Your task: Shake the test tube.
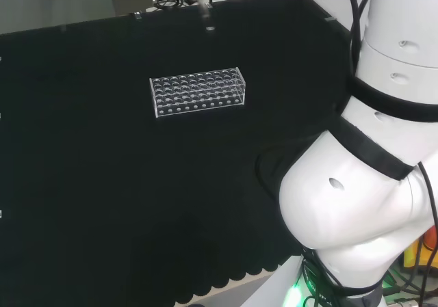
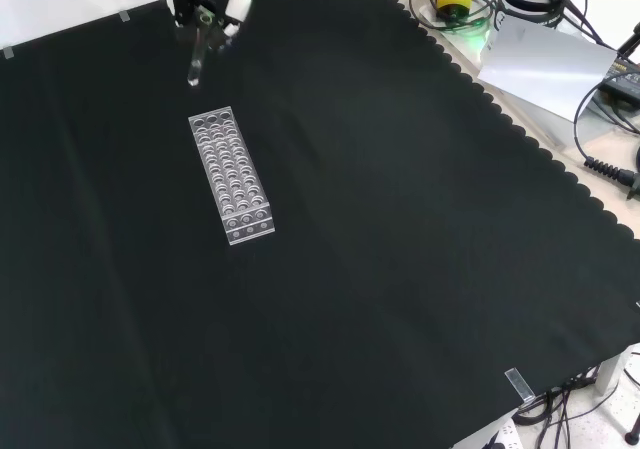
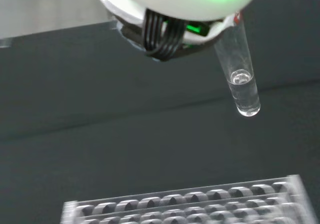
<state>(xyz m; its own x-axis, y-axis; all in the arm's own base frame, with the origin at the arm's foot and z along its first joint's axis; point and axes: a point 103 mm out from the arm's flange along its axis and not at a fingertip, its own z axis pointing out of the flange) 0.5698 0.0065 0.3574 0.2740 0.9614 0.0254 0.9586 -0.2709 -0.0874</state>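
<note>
In the front view we see the hand (image 2: 212, 4) at the top edge, its fingers (image 2: 238, 7) curled round one clear tube (image 2: 196, 61) that hangs clear of the cloth (image 2: 400, 249), just above the far end of one clear rack (image 2: 231, 176). In the wrist view the tube (image 3: 240, 79) holds a little clear liquid at its rounded bottom, with the rack (image 3: 190, 204) below it. In the head view the rack (image 1: 198, 91) stands alone mid-cloth, its holes seemingly empty
</note>
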